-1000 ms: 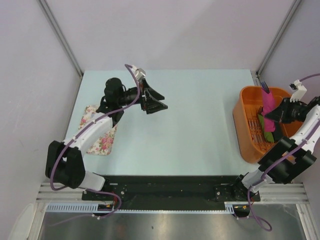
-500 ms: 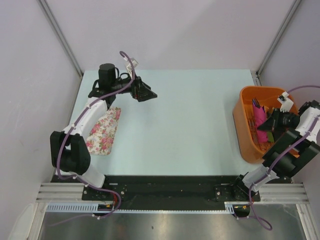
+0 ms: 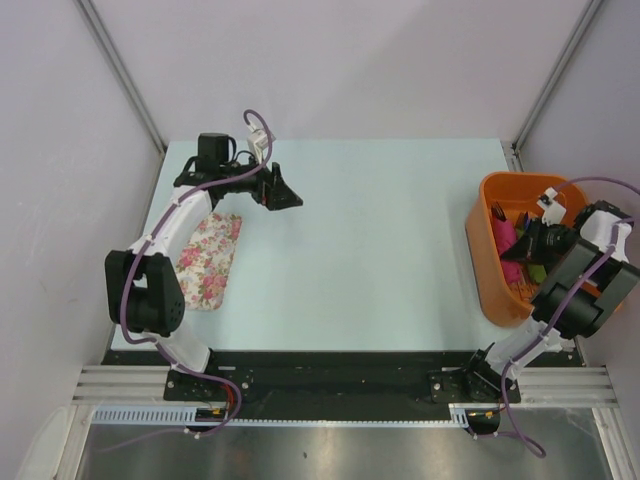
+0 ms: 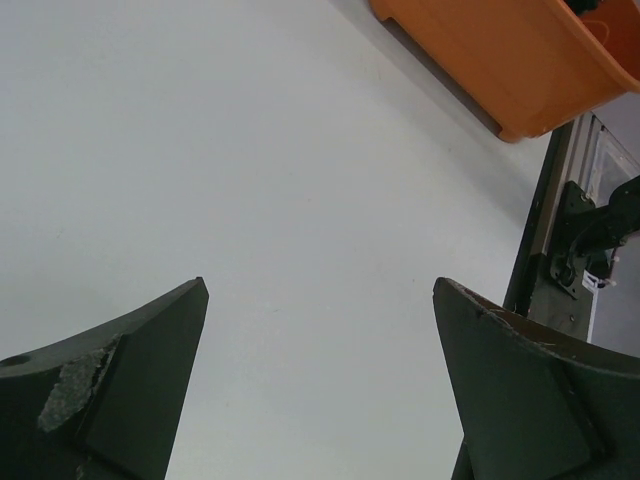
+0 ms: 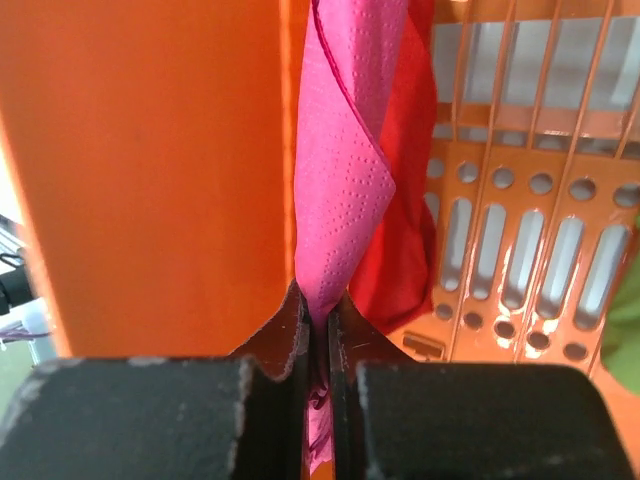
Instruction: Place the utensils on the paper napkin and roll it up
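Top external view: the pale blue-green table (image 3: 400, 220) is bare across its whole middle. That stretch runs from the rectangular floral-print cloth mat (image 3: 208, 258) by the left edge to the orange plastic tub (image 3: 482, 260) at the right edge. The left claw (image 3: 284, 192) hovers near the far-left corner, past the mat's far end and apart from it. Its white arm link crosses over the mat's left side. In the left wrist view the left claw (image 4: 320, 300) has its jaws spread wide, with only table (image 4: 300, 150) between them. The tub (image 4: 480, 50) there is cut off by the frame.

The right claw (image 3: 522, 240) reaches down inside the tub, clamped on the magenta-pink paper napkin (image 3: 504, 238). Its arm hangs over the tub's right half and hides it. In the right wrist view the right claw (image 5: 318, 310) pinches the napkin (image 5: 345, 180), which is bunched into a twisted strip close beside the tub's solid wall (image 5: 150, 180). A red piece (image 5: 405, 230) sits just behind it, and a green scrap (image 5: 625, 340) is cut off at the frame edge. The tub's other contents are too small to tell apart.
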